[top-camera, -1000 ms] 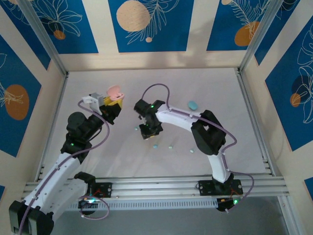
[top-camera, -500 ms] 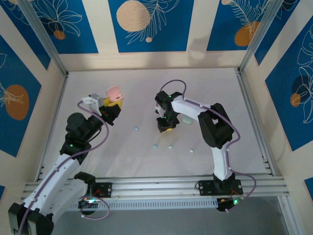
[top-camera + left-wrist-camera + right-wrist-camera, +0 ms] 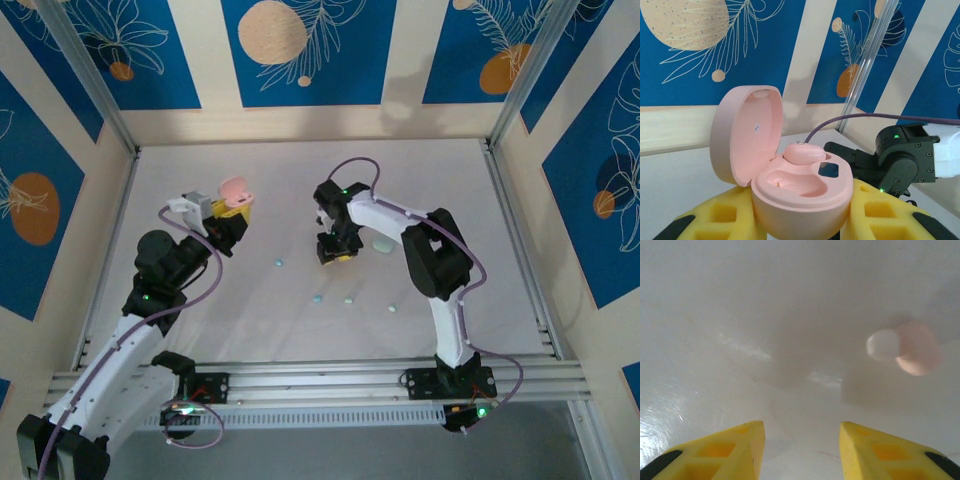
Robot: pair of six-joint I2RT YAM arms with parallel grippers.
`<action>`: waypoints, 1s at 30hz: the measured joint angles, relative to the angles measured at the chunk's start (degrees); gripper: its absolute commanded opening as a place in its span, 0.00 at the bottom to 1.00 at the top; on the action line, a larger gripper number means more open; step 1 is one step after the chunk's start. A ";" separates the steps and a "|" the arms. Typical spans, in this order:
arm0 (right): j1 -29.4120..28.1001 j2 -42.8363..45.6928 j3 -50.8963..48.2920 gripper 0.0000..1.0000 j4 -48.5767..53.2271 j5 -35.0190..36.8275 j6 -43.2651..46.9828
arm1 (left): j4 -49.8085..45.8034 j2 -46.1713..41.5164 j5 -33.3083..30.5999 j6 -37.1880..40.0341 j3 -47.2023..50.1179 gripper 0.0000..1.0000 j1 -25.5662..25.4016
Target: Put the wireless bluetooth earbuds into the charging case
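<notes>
Ahead and right of our right tool (image 3: 801,437), its jaws apart and empty, a pink earbud (image 3: 914,350) lies crosswise on the tabletop (image 3: 740,315), while our left tool (image 3: 231,211), farther off, grips the open pink charging case (image 3: 747,135), one well (image 3: 790,181) free.

Pale pink on the open charging case (image 3: 790,190), lid and body alike, and the same pink on the seated earbud (image 3: 804,152) inside. Bright yellow on the foam pads (image 3: 880,215) of the left gripper (image 3: 797,222), with black at the outer tips. Same yellow and black on the right gripper (image 3: 801,450). Beyond it, pink with a whitish tip on the loose earbud (image 3: 907,350), against the glossy white counter (image 3: 740,315). Light blue to pale mint on four tiny buds (image 3: 317,298). Deep blue on the wall panels (image 3: 300,80), patterned with thin white leaf outlines and orange or sandy discs, cream stripes between. White and black on the arms (image 3: 375,212), purple on their cables (image 3: 345,163).
</notes>
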State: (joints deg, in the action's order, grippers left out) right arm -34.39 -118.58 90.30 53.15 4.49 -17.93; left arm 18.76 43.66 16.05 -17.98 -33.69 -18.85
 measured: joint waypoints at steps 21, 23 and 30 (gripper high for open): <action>6.69 -1.90 2.19 0.44 -4.52 -4.00 -4.61 | 0.02 0.72 0.39 -1.25 0.00 0.25 0.00; 6.78 -3.28 3.10 0.44 -4.44 -4.72 -4.66 | 0.02 0.72 0.39 -1.25 0.00 0.25 0.00; 6.99 -4.11 3.32 0.46 -4.94 -4.98 -8.35 | 0.02 0.72 0.39 -1.25 0.00 0.25 0.00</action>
State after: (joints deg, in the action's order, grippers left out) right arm -27.40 -122.69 93.62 48.21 -0.49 -26.28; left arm 18.79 44.38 16.45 -19.22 -33.69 -18.85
